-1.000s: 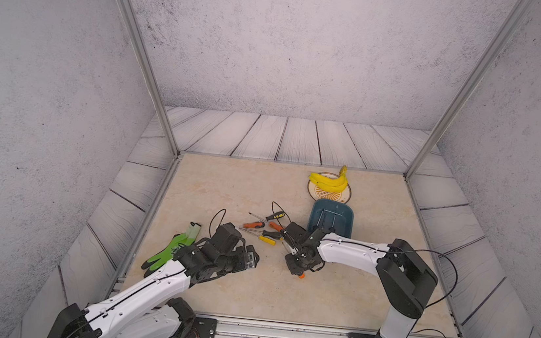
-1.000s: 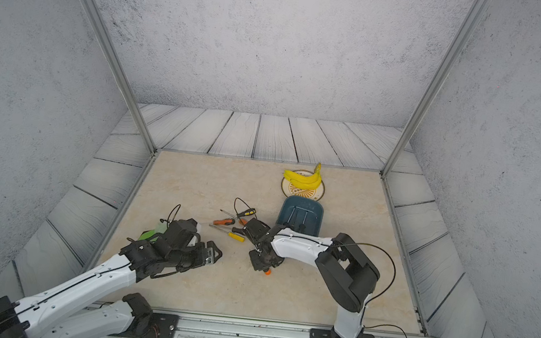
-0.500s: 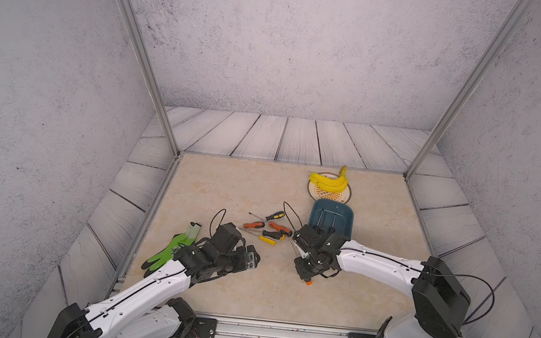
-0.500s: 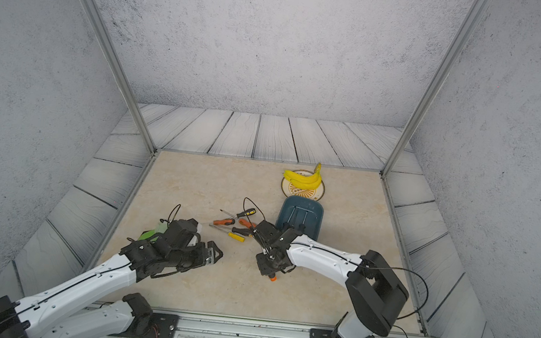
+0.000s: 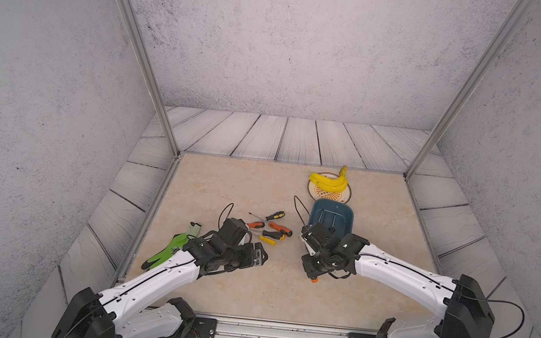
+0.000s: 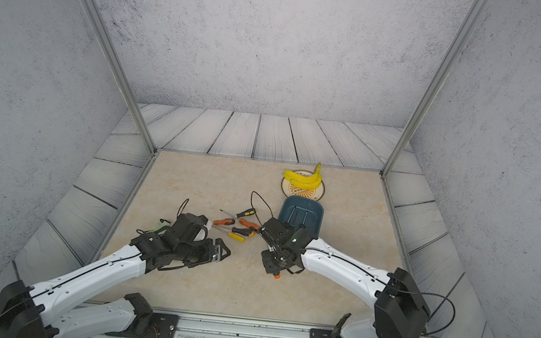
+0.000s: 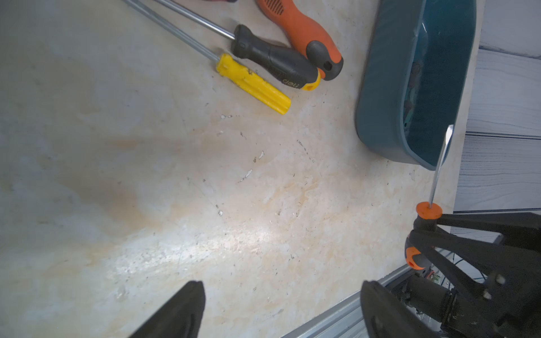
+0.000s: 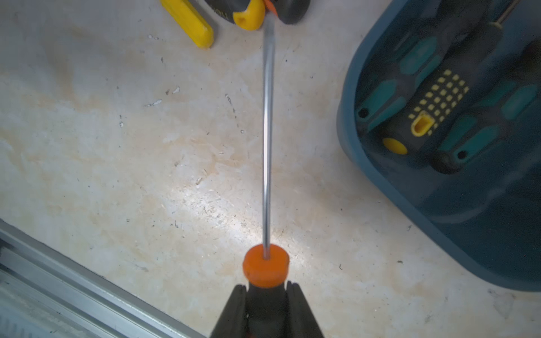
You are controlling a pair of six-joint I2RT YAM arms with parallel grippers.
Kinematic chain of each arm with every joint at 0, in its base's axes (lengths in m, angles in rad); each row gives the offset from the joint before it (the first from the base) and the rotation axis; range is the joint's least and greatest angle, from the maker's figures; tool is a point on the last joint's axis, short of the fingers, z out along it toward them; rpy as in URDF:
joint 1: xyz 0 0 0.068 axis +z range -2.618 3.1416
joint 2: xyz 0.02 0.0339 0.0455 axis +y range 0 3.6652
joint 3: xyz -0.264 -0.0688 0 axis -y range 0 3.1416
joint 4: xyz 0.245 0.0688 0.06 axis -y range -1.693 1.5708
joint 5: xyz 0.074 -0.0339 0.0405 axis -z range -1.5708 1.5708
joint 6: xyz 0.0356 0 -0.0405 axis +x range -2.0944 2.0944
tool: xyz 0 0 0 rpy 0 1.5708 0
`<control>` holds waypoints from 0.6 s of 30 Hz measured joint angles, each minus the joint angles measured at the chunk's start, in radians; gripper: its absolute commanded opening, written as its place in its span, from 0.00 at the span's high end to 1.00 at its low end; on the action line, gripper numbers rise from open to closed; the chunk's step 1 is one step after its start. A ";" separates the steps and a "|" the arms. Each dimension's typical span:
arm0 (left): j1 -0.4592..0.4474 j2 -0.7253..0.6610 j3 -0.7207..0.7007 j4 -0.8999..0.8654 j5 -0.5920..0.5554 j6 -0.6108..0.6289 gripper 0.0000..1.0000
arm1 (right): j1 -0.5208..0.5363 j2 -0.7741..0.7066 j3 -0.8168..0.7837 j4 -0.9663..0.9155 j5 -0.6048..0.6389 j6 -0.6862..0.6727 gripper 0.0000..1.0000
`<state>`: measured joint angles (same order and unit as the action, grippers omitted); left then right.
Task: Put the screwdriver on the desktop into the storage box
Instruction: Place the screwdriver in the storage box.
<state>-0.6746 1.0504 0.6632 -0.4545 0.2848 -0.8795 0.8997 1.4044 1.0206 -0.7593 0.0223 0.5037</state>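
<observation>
Right gripper (image 8: 265, 288) clamps screwdriver (image 8: 267, 146) handle; shaft points ahead, seemingly beside storage box (image 8: 345, 125).

In the right wrist view the right gripper (image 8: 266, 289)'s jaws hide most of the screwdriver (image 8: 265, 267)'s handle; the storage box (image 8: 347, 131) is cut off by the frame's edge, its contents clearly visible.

Both top views: high behind the left pincer (image 5: 261, 256) and right pincer (image 5: 311, 272), looking down over the beige marbled desktop (image 5: 249, 294). Wrist views: close, looking forward past their own pincers; both show the dark teal plastic storage box (image 7: 380, 102).
</observation>
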 measured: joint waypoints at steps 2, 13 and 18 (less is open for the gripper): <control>-0.008 0.020 0.017 0.010 0.004 0.005 0.11 | -0.016 -0.006 0.011 -0.009 0.006 0.000 0.82; -0.046 0.127 0.087 0.058 0.028 0.024 0.11 | -0.148 -0.023 0.041 -0.027 -0.004 -0.003 0.82; -0.063 0.183 0.139 0.080 0.038 0.034 0.11 | -0.259 -0.023 0.042 -0.022 -0.019 -0.006 0.82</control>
<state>-0.7372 1.2339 0.8024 -0.3744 0.3225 -0.8452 0.6411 1.3815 1.0630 -0.7811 0.0029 0.4976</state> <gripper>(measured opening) 0.891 0.232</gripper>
